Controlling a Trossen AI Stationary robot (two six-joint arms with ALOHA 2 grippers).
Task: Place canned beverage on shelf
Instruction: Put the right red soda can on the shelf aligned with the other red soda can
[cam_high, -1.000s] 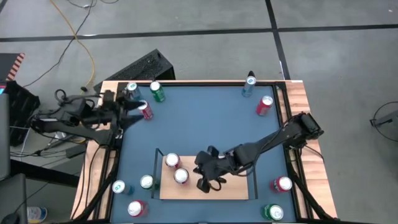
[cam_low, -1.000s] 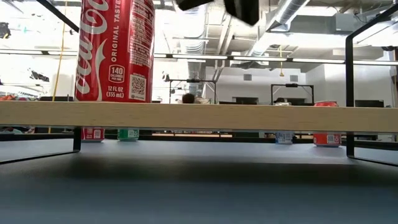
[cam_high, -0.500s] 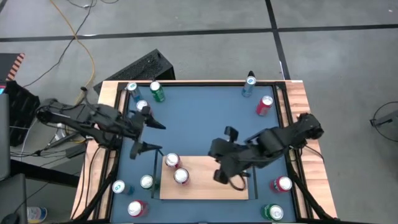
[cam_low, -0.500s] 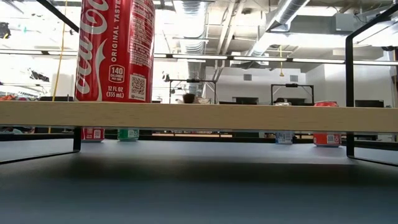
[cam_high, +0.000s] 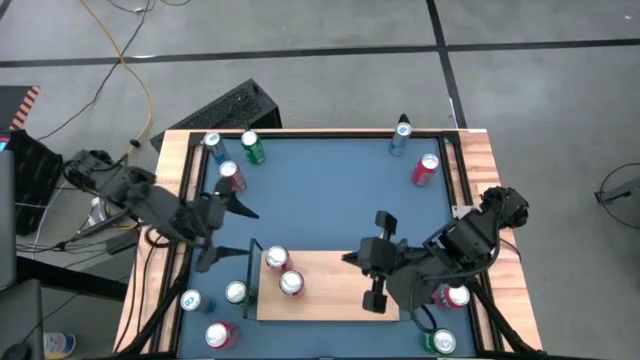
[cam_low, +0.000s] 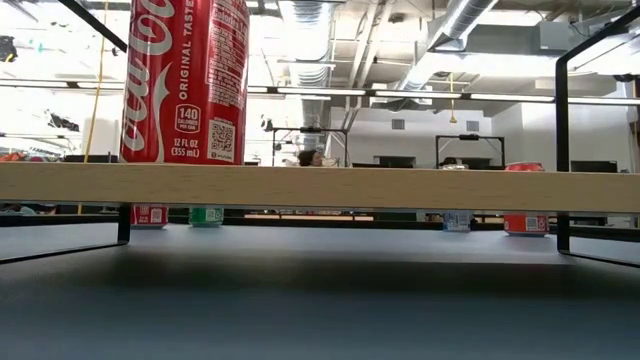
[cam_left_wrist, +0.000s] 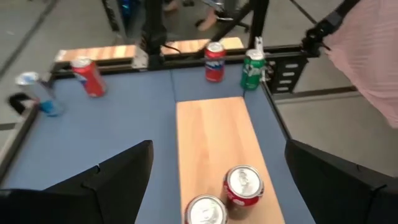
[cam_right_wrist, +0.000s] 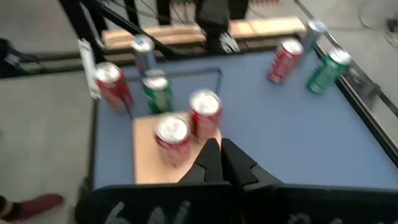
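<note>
The shelf (cam_high: 330, 287) stands raised above the blue worktop (cam_high: 330, 200) near the front edge, a little left of the middle, with a thin black rail at each short end. Two red cans (cam_high: 284, 271) stand upright on its left end, just beside each other; the rest of the board is bare. In the low view one red can (cam_low: 184, 80) rises from the board's left part.

The right claw (cam_high: 377, 270) hangs over the shelf's right end with its fingers pressed together and nothing between them. Its arm runs back to the worktop's right edge.

On the worktop left of the shelf, toward the front left corner, stand three more cans: a silver-topped one (cam_high: 236, 292) just beside the shelf's rail, a blue one (cam_high: 191, 300) near the left edge and a red one (cam_high: 217, 335) at the front edge. Toward the front right corner stand a red can (cam_high: 456, 296) and a green can (cam_high: 441, 342).

The left claw (cam_high: 228, 232) hovers over the worktop's left side, behind the shelf's left end, its fingers spread wide and empty. Its arm reaches in across the left edge.

Farther back, near the rear left corner, are a red can (cam_high: 231, 177), a blue can (cam_high: 212, 145) and a green can (cam_high: 251, 147). Toward the rear right corner a blue can (cam_high: 401, 136) stands at the back edge, and a red can (cam_high: 426, 168) stands upright near the right edge.
</note>
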